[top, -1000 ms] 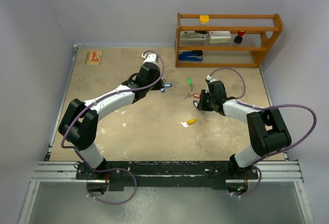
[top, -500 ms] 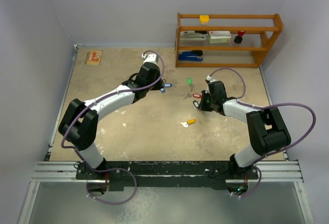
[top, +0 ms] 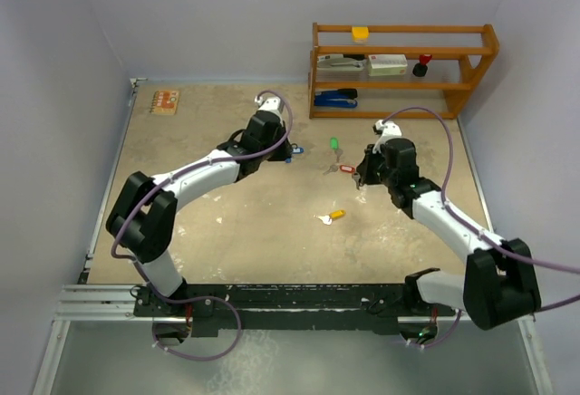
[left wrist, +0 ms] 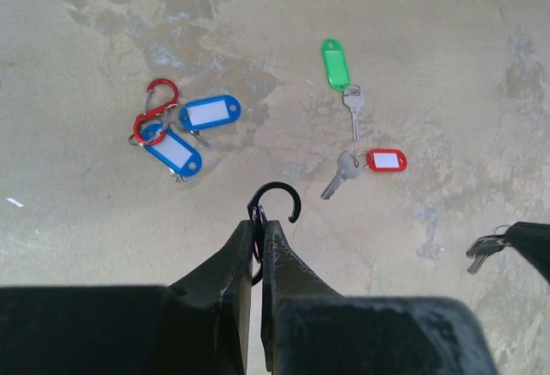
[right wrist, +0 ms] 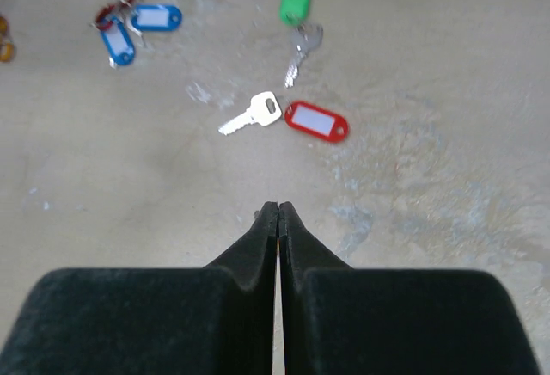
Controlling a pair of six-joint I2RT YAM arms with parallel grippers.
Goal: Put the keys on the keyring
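Threading | grips black keyring (left wrist: 275,185) in clamped jaws of left gripper (left wrist: 260,222), hook gap exposed for loading | pinches silver key (left wrist: 479,246) in tight jaws of right gripper (right wrist: 278,208), apparently for hooking

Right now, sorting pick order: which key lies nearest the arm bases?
The yellow key, alone mid-table; the red key, green key and blue keys lie farther back.

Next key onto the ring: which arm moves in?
Right, likely. The right tool seems shut on a silver key; the left tool holds the black ring, its gap facing that side.
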